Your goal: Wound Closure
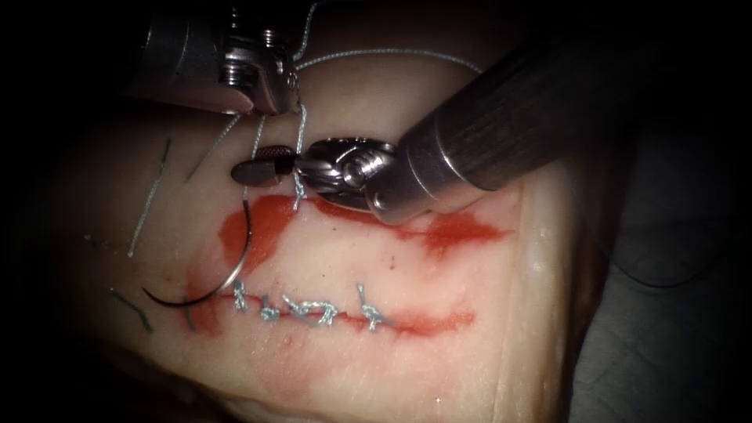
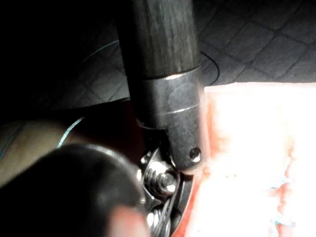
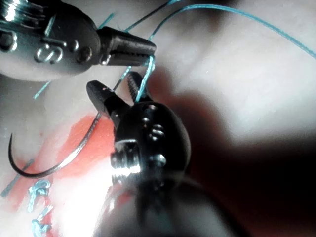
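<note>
Tissue (image 1: 439,274) red-stained, needle (image 1: 227,266) lying free, left tool (image 1: 274,100) gripping thread (image 1: 300,141)

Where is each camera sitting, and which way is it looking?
Endoscope: above, in front, facing the pale pork tissue; shows the open right tool and the left tool gripping blue thread; the curved steel needle lies unheld at the left end of the cut.
Left wrist: on left arm, looking down its dark shaft.
Right wrist: on right arm, facing both tools; shares needle, thread with endoscope.

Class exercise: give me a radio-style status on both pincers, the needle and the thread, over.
Left pincer shut on thread. Right pincer open around the thread. Needle free, lying on tissue at left end of the stitched cut. Nothing in the way.
</note>
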Robot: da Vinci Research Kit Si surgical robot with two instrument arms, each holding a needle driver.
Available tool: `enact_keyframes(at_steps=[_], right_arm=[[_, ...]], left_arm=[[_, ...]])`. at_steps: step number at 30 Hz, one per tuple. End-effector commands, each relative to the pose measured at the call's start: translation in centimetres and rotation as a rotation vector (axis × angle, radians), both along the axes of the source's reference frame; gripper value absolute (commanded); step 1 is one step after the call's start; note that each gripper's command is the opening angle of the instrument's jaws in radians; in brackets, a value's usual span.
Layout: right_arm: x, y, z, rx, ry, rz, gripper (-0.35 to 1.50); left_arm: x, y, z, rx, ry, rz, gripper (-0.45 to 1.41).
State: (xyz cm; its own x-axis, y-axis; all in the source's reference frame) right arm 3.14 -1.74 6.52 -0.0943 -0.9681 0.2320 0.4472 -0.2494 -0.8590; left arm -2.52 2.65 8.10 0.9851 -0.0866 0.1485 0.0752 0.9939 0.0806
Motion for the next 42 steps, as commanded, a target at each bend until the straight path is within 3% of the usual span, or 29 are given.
enact_keyframes(at_steps=[1,4,21,22,23,24,26,31,39,41,42], right_arm=[[0.13,0.02,0.05,-0.003,0.0,0.003,0.02],[0.14,0.04,0.05,0.018,0.0,0.016,-0.35],[0.15,0.01,0.07,0.06,0.004,0.039,-0.35],[0.15,0.01,0.07,0.048,0.002,0.035,-0.01],[0.15,0.01,0.07,0.012,0.001,0.016,0.56],[0.16,0.01,0.08,0.001,0.001,0.01,0.84],[0.17,0.0,0.08,-0.03,-0.003,0.005,1.03],[0.17,0.0,0.07,-0.053,-0.013,0.014,1.21],[0.24,0.03,0.07,-0.063,-0.034,0.048,1.25],[0.26,0.04,0.07,-0.065,-0.03,0.053,1.15],[0.26,0.05,0.07,-0.065,-0.028,0.054,0.93]], left_arm=[[-0.05,0.04,0.05,-0.001,0.001,-0.002,-0.45],[-0.05,0.03,0.05,-0.001,0.001,-0.002,-0.45],[-0.05,0.03,0.04,0.0,-0.001,-0.004,-0.45],[-0.05,0.03,0.04,0.0,-0.001,-0.004,-0.45],[-0.05,0.03,0.04,0.001,-0.003,-0.006,-0.45],[-0.05,0.03,0.04,0.001,-0.003,-0.006,-0.45],[-0.05,0.03,0.04,0.001,-0.003,-0.006,-0.45],[-0.04,0.03,0.04,0.001,-0.003,-0.005,-0.45],[-0.04,0.03,0.04,0.002,-0.006,-0.007,-0.45],[-0.04,0.03,0.04,0.002,-0.006,-0.007,-0.45],[-0.04,0.03,0.04,0.002,-0.006,-0.007,-0.45]])
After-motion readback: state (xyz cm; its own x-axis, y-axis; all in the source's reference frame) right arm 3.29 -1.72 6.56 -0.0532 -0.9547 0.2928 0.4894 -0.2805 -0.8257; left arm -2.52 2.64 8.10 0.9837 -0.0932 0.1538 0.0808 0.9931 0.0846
